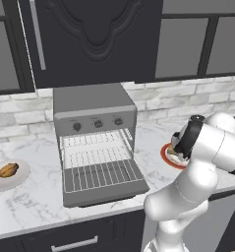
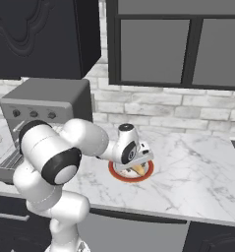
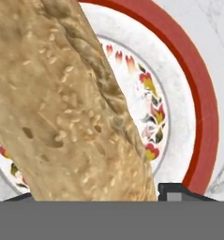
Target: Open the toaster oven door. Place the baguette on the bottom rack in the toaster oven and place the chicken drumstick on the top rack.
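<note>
Two dark fingertips (image 3: 176, 192) of the gripper (image 2: 136, 166) are seen on either side of the baguette (image 3: 66, 108), which lies on the red-rimmed plate (image 3: 197, 93); whether it is gripped cannot be told. The toaster oven door (image 1: 104, 189) is folded down.

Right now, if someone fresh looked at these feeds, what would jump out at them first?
The toaster oven stands on the marble counter with its door dropped flat and two wire racks bared. To its right, the white arm bends down over a red-rimmed plate, the gripper low on the baguette, which lies between the fingers in the hand view. Far left, the chicken drumstick sits on a pale plate.
</note>
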